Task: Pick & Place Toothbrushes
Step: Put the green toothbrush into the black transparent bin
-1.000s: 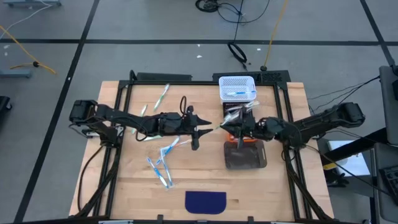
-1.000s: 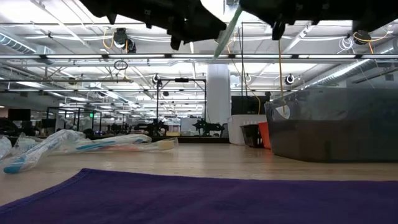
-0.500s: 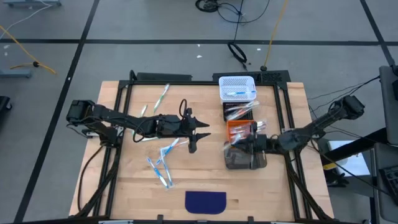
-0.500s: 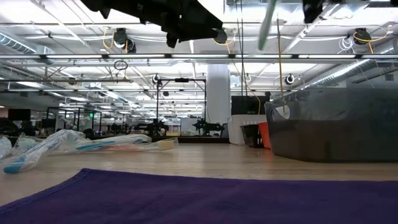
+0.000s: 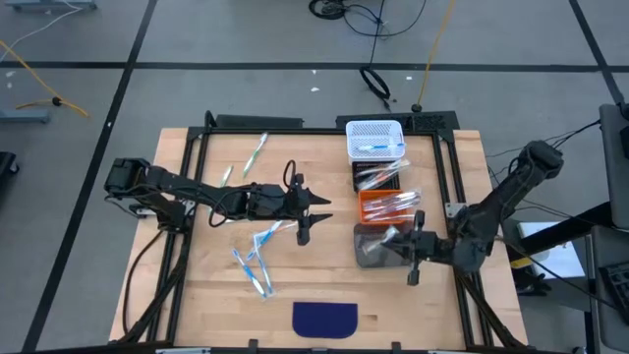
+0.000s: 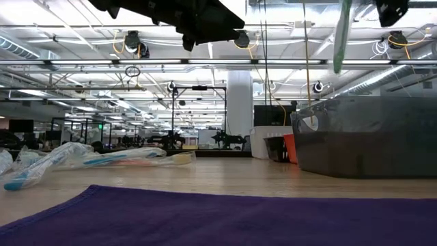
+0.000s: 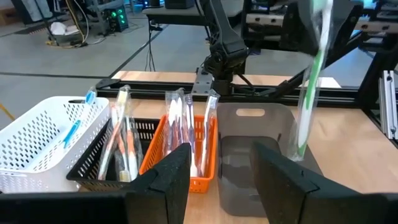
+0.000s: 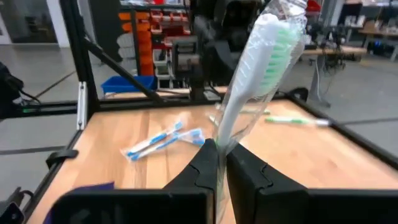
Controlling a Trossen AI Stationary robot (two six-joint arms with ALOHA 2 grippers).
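Observation:
My right gripper is shut on a green-and-white toothbrush in a clear wrapper and hovers over the grey bin. In the low view the toothbrush hangs high above the table. My left gripper is open and holds nothing, raised over the table's middle. Loose wrapped toothbrushes lie flat on the wood: blue ones near the left gripper and green ones farther back. More toothbrushes stand in the orange bin, the black bin and the white basket. My right gripper pinches the wrapped toothbrush between its two fingers just below the brush head. The fingers lie roughly across the stick, which juts up above the fingertips to its green-and-white brush end. It is lifted clear, steeply tilted above the grey bin.
The bins stand in a row along the table's right side, from the white basket at the far end to the grey bin nearest. A purple cloth lies at the near edge. Black frame rails border the wooden top.
My right gripper has carried the green toothbrush away from the left gripper at the table's middle, toward the right and near edges. It now sits over the grey bin. The toothbrush has tipped to a steeper angle. My left gripper has kept its place.

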